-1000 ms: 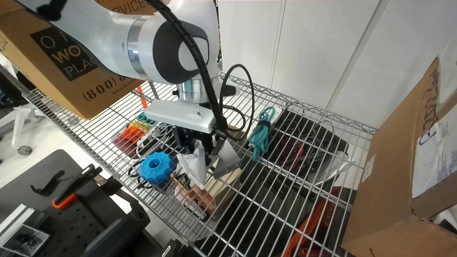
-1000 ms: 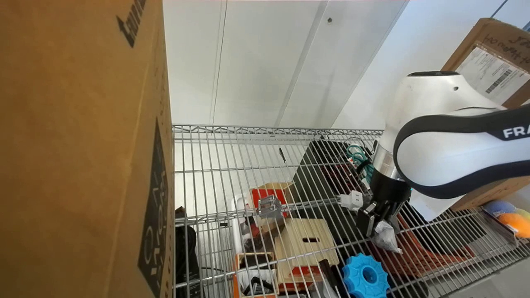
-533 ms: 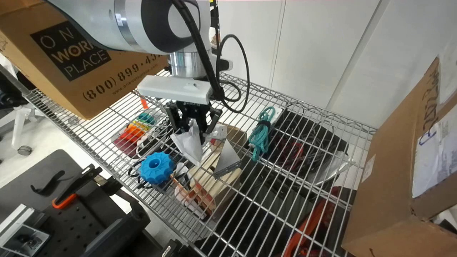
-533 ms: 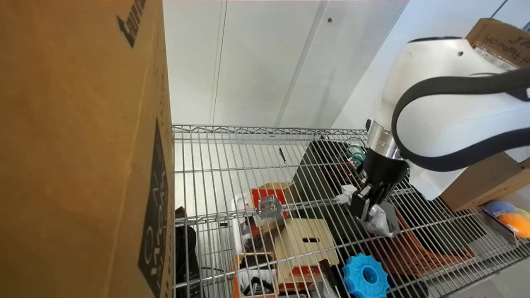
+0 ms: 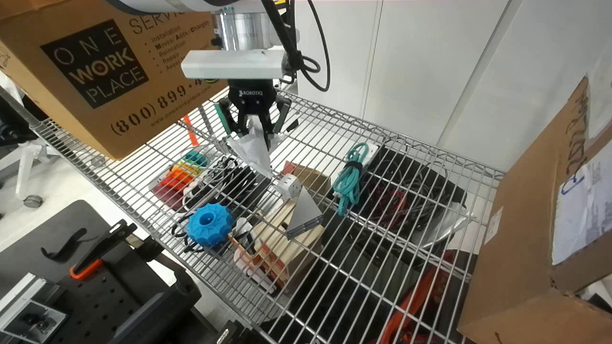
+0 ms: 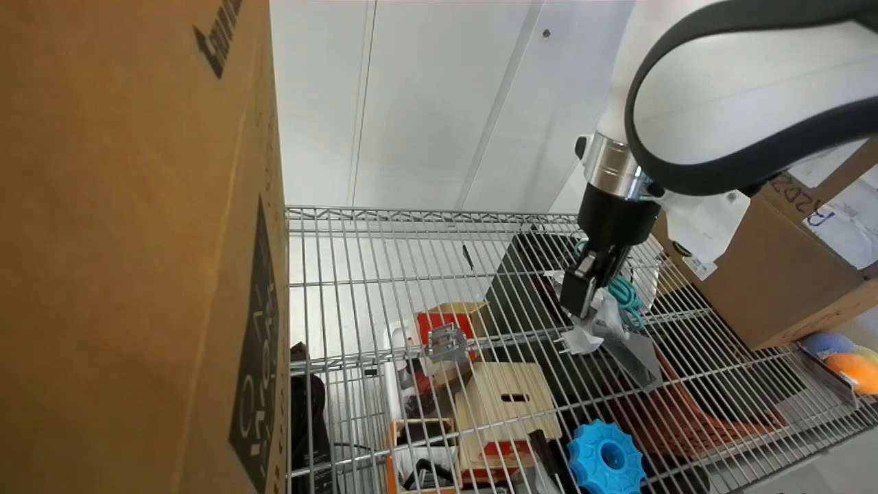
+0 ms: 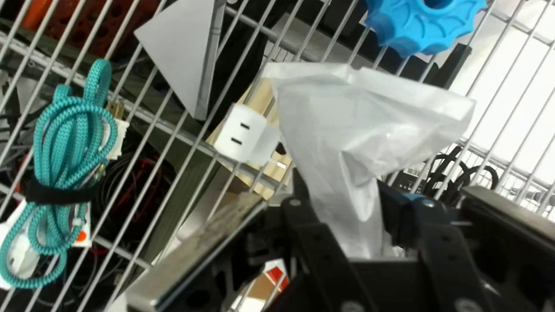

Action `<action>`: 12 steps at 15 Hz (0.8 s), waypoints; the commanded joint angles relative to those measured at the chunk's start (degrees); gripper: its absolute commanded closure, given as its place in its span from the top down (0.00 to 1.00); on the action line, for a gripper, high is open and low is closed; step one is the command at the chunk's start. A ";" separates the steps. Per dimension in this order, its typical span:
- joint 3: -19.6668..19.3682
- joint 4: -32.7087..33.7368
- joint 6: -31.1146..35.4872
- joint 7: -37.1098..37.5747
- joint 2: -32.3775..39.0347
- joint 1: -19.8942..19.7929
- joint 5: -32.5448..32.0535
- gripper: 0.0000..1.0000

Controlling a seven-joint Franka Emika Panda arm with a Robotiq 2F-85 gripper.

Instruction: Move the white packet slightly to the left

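White packet dangles above the wire surface | jaws have its bunched end pinched! | white plug adapter below

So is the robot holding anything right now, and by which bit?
Yes, the white packet: the gripper pinches its narrow, bunched end, with the wide end hanging below.
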 commanded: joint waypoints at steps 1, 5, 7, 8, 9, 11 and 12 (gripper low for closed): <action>0.76 8.73 -3.16 -3.91 4.74 1.98 -2.48 0.08; 1.79 16.20 -2.76 -7.99 9.95 4.66 -4.19 0.08; 2.32 19.32 -3.17 -9.98 12.14 6.45 -5.16 0.08; 2.63 20.46 -2.93 -10.92 13.10 7.28 -5.54 0.08; 3.19 21.28 -2.68 -11.86 13.86 8.12 -5.83 0.08; 4.14 22.86 -2.66 -13.99 15.33 9.59 -5.98 0.08; 4.51 23.41 -2.54 -15.01 16.10 10.26 -6.07 0.08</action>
